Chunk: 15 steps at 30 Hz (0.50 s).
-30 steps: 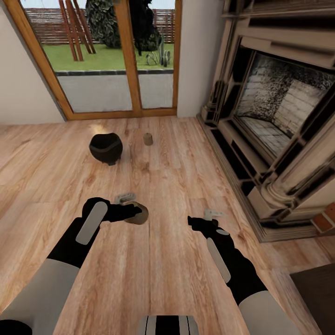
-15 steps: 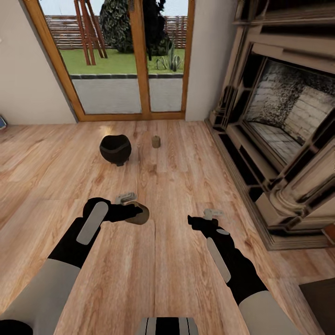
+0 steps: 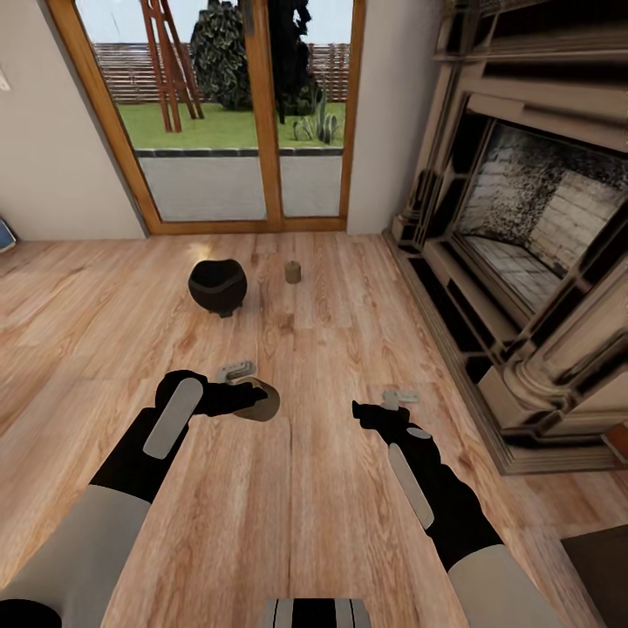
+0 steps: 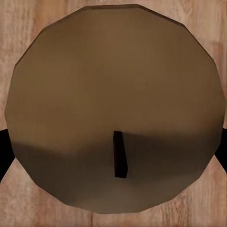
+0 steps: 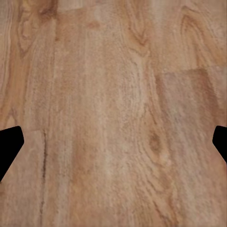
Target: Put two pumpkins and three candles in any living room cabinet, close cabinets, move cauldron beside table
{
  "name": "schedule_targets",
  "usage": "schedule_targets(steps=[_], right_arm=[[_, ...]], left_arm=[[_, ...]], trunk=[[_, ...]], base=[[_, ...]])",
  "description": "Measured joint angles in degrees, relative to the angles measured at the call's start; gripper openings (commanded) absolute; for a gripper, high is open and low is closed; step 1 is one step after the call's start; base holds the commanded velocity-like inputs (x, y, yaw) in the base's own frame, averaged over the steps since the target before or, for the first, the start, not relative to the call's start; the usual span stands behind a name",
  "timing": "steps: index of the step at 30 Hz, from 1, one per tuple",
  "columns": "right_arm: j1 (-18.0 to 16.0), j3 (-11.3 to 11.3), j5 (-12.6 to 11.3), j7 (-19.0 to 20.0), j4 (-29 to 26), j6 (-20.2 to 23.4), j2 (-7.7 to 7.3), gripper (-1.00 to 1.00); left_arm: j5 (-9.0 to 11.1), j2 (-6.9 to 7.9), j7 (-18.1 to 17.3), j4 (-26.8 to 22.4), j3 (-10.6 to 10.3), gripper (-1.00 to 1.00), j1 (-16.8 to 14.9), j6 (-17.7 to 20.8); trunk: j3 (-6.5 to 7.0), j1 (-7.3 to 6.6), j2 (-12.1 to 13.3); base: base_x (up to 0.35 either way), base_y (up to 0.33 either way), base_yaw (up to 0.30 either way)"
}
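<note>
My left gripper [image 3: 255,397] is shut on a brown candle [image 3: 264,405], held low over the wood floor. In the left wrist view the candle's round top [image 4: 113,94] with its dark wick faces the camera, and black fingers [image 4: 3,146] show at both sides of it. A second small candle [image 3: 293,272] stands on the floor ahead. Just left of it sits the black cauldron [image 3: 217,286]. My right gripper [image 3: 385,406] is open over bare floor, nothing between its fingertips [image 5: 9,147]. The pumpkins, cabinet and table are out of view.
A large stone fireplace [image 3: 523,227] with a raised hearth runs along the right side. Wood-framed glass doors [image 3: 235,113] close off the far wall. A dark brown corner [image 3: 602,567] shows at the lower right. Open wood floor [image 3: 105,296] lies to the left.
The whole picture has shifted, so the camera has moved: cauldron, floor candle and doors sit further right. Both arms keep their pose, with the candle still in the left gripper.
</note>
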Motion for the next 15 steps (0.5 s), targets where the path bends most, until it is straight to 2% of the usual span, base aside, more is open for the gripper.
schedule_targets(steps=[15], right_arm=[[0.00,0.00,0.02,0.00,0.00,0.00,0.00,1.00]], left_arm=[[0.00,0.30,0.00,-0.07,0.09,-1.00,0.00,0.08]], trunk=[[1.38,0.00,0.00]], base=[[0.000,0.000,0.000]])
